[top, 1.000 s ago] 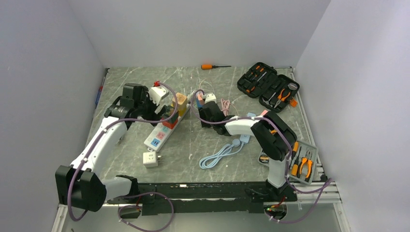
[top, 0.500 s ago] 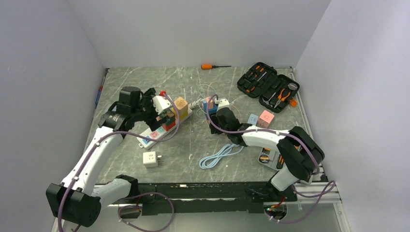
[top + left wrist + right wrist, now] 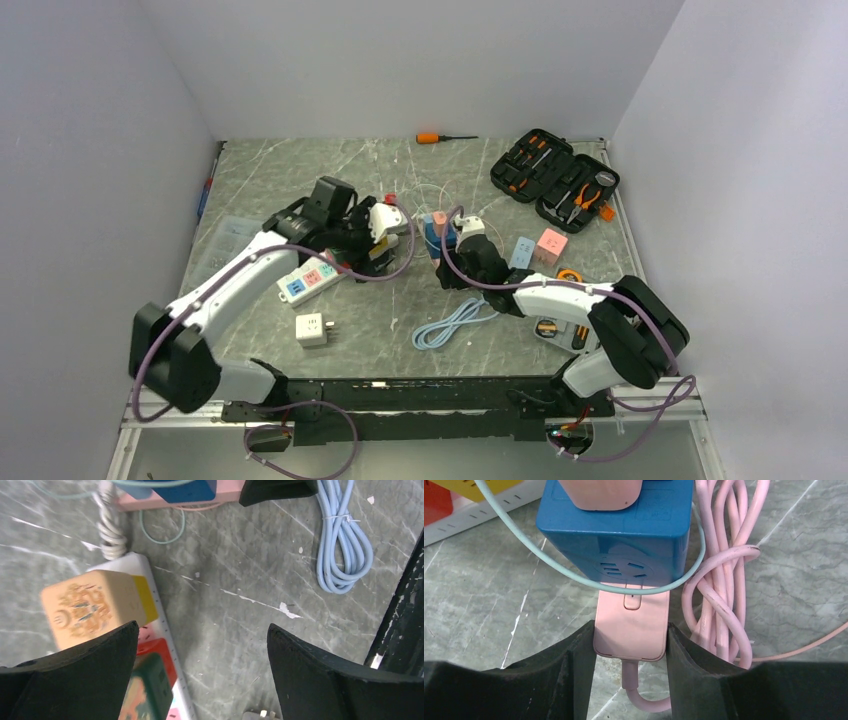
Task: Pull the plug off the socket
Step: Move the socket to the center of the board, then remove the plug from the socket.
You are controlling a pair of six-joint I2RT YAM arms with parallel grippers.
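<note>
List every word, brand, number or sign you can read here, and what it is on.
No text can be read in any view.
Beige plug: orange printed design, blurred.
Blue adapter: faint printed panel, illegible.
White power strip: coloured socket labels, too small.

The surface (image 3: 400,300) looks like grey-green stone with white veins, smooth, with a dull sheen and a few pale chips. The pink power strip (image 3: 631,630) is smooth matt plastic. The blue adapter cube (image 3: 624,535) is plastic too, a little glossier, with moulded slots. The pink cable (image 3: 724,580) and the light blue cable (image 3: 345,545) have smooth, rubbery sheaths. The tan plug (image 3: 90,607) is matt beige with a printed pattern; its material is unclear. The white power strip (image 3: 310,280) is smooth plastic. The jaws of the left gripper (image 3: 202,627) and right gripper (image 3: 630,630) are matt black plastic, faintly grainy. The screwdriver (image 3: 445,137) has an orange plastic handle and a thin metal shaft.
</note>
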